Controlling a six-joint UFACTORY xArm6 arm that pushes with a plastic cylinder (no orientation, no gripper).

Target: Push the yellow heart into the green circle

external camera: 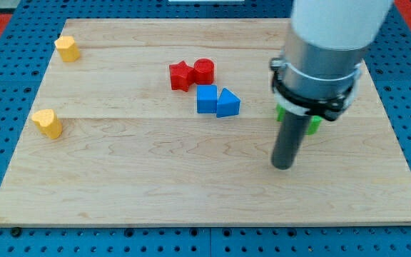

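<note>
A yellow heart (48, 123) lies near the board's left edge. Another yellow block (67, 48), shape unclear, sits at the top left corner. My tip (282, 166) rests on the board at the view's right, far from both yellow blocks. Bits of green block show on either side of the rod, one at its left (280, 112) and one at its right (312, 126). The arm hides most of them, so I cannot tell their shapes or how many there are. The tip is just below them in the view.
A red star (180, 76) and a red cylinder (204, 70) touch each other at top centre. A blue cube (206, 99) and a blue triangle (227, 103) sit together just below them. The wooden board (155, 185) lies on a blue perforated table.
</note>
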